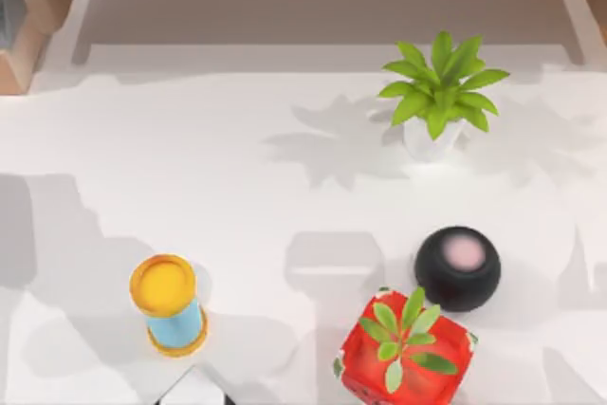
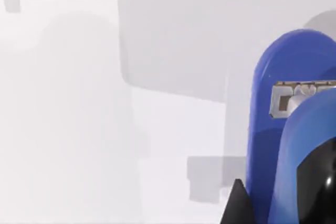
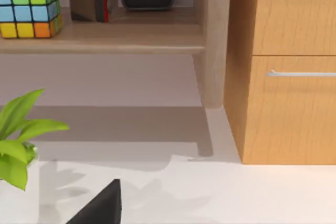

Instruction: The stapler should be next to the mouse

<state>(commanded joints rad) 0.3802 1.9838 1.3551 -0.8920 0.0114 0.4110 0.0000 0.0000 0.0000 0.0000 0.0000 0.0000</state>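
Note:
The blue stapler (image 2: 273,129) fills one side of the left wrist view, very close to the camera, with a metal plate on its top. It is over the white table. A dark part of my left gripper (image 2: 237,208) shows right beside it, and I cannot tell whether it holds the stapler. A white and black piece of my left arm (image 1: 194,391) pokes in at the table's front edge. A black rounded dome with a pale pink top (image 1: 457,267) sits front right; whether it is the mouse I cannot tell. My right gripper (image 3: 100,205) hangs above the table, facing the back.
A yellow and blue cylinder (image 1: 169,305) stands front left. A red pot with a plant (image 1: 406,358) is just in front of the dome, and a white potted plant (image 1: 438,101) at the back right. A shelf with a colour cube (image 3: 29,9) and a wooden cabinet (image 3: 283,66) are behind.

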